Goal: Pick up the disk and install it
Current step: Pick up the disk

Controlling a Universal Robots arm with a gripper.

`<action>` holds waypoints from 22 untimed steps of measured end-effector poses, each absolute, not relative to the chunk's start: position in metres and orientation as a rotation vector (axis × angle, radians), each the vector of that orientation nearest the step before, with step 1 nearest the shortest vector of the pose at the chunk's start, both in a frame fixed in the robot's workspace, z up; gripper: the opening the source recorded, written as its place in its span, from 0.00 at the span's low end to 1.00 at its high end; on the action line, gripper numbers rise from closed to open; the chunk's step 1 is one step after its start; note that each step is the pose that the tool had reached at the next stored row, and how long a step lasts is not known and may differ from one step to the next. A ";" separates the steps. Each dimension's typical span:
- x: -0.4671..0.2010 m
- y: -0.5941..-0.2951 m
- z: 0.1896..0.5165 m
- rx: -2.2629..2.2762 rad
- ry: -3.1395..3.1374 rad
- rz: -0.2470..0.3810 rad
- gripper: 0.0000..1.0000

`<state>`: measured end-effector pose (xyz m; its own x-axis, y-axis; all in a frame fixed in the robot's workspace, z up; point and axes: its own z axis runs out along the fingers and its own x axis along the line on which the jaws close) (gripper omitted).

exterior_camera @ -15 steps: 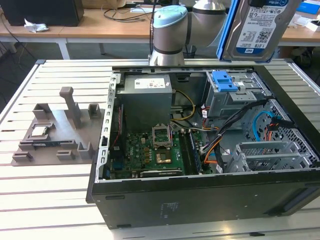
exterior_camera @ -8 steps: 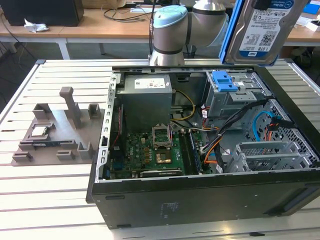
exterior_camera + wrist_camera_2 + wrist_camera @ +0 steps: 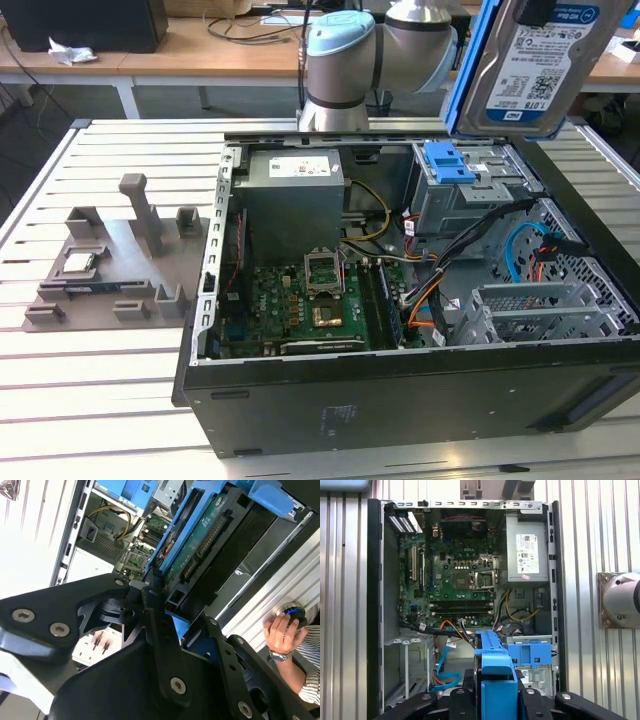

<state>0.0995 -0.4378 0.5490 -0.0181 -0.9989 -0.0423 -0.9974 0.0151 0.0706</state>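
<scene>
Now, exterior view: disk (image 3: 525, 65) up in the air, tilted near upright, label to the camera, over the far corner of the open case (image 3: 400, 400) at the exterior view's right; arm (image 3: 345, 60) behind the case. Second wrist view: gripper (image 3: 170, 605) clamped on the disk's blue frame, green board side showing; a person's hand (image 3: 282, 630) on a blue knob (image 3: 294, 612), outside the case. First wrist view: disk (image 3: 495, 680) edge-on in the closed gripper (image 3: 496, 700), over the drive bay (image 3: 542, 677), near a blue bracket (image 3: 530, 655).
</scene>
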 end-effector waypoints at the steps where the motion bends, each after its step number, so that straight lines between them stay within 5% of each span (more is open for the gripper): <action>1: 0.100 -0.439 0.549 2.188 -2.224 -0.125 0.37; 22: 0.104 -0.492 0.548 2.190 -2.226 -0.130 0.37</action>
